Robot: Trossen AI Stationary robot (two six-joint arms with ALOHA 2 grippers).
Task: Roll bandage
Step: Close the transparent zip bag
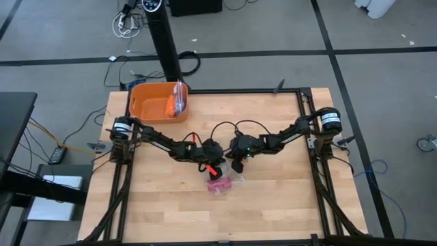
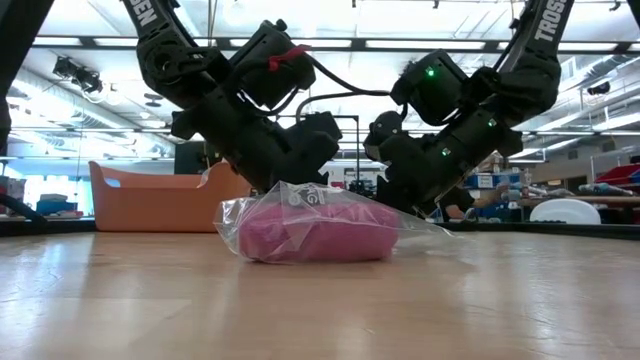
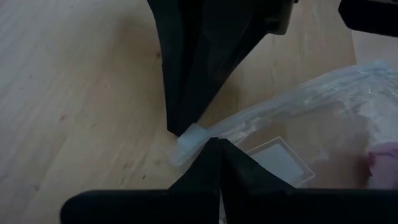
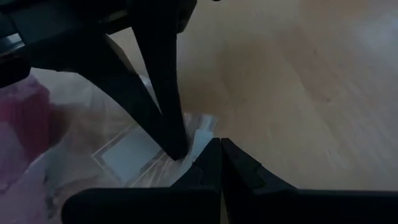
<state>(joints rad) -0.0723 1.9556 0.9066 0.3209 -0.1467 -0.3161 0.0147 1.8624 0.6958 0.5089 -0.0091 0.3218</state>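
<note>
I am pinching the top edge of the clear bag with my left gripper and right gripper, both pressed together. The bandage is lying inside that bag, seemingly bunched.

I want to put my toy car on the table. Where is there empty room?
Bare wood lies along the table's near edge, below the plastic bag holding the pink bandage. More lies right of the orange tub. The middle is crowded: the left gripper and right gripper both pinch the bag's edge.
</note>
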